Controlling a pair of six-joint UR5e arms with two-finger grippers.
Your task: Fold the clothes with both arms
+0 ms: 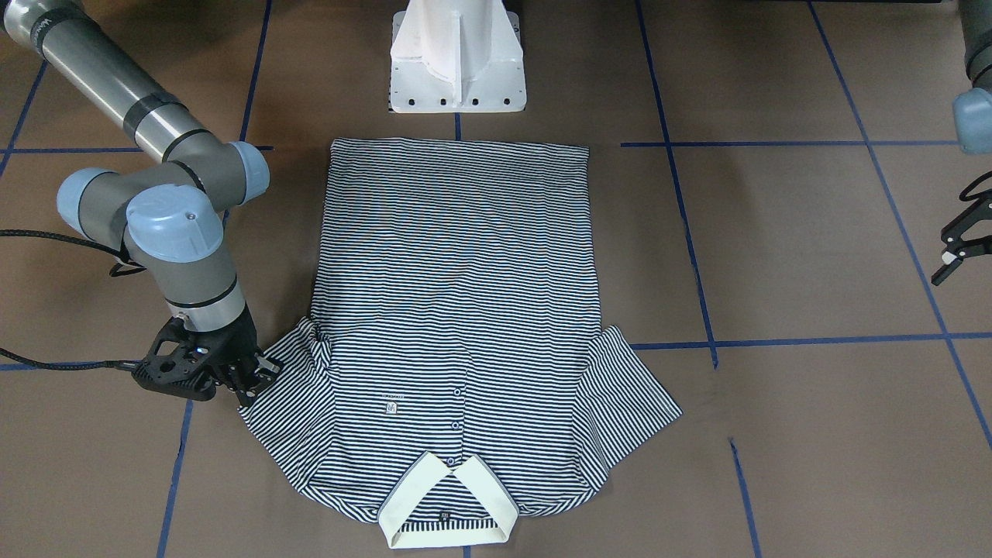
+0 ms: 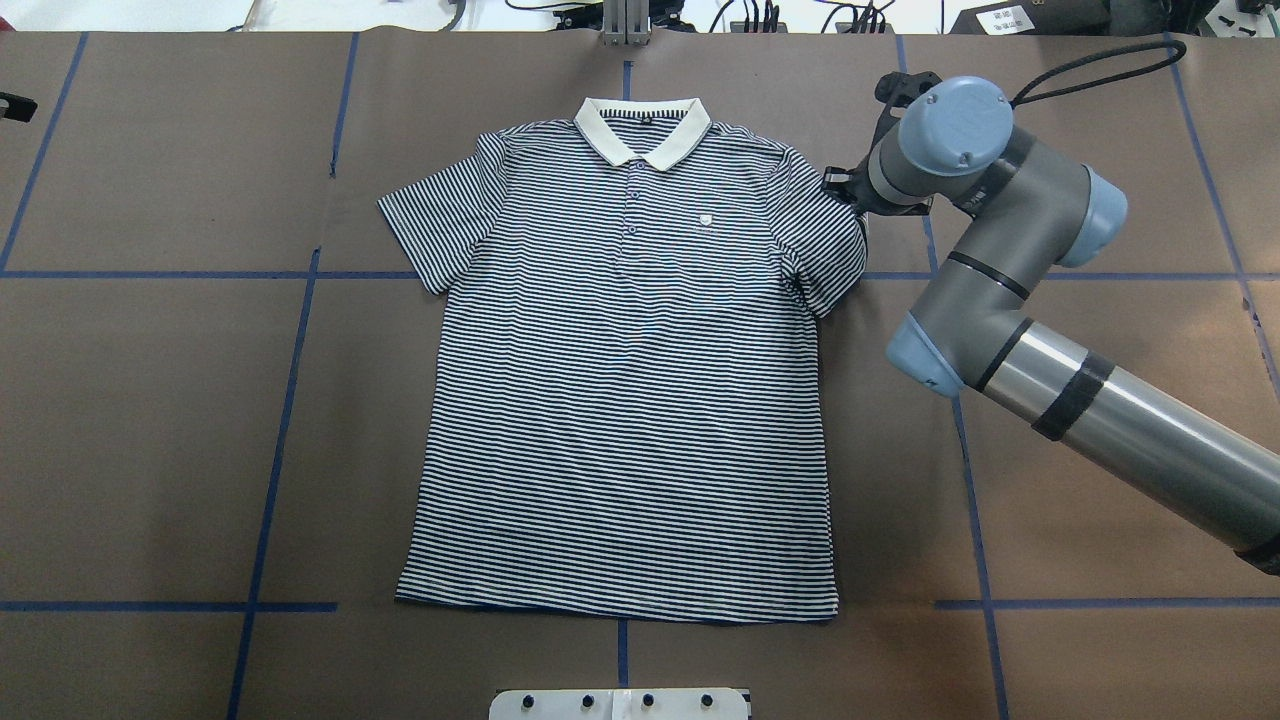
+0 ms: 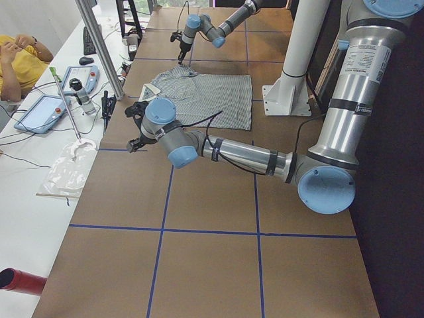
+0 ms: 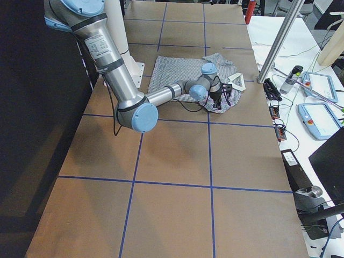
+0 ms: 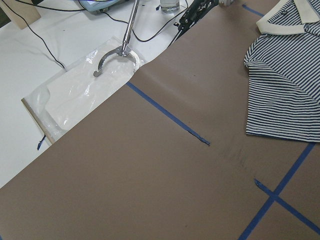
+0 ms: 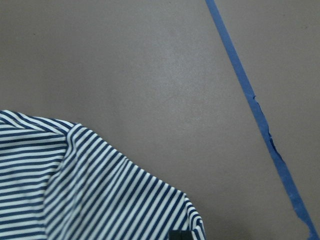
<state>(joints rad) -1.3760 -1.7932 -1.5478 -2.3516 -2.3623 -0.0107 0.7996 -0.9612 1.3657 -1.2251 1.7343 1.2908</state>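
At lower left, right gripper point(image 1: 252, 377) low against the sleeve point(image 1: 293, 387) of the striped polo shirt point(image 1: 457, 294), fingertips half hidden; pinching or merely touching, cannot tell. Mid-frame, shirt flat on the table point(image 1: 775, 248), collar point(image 1: 415, 500) toward the bottom. At far right, cropped, left gripper point(image 1: 942, 257) spread wide, empty.

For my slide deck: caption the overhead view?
Striped polo shirt lies flat, unfolded, buttons up; right gripper at one sleeve.

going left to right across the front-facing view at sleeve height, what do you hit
right end effector → striped sleeve → chest logo → buttons → other sleeve → left end effector
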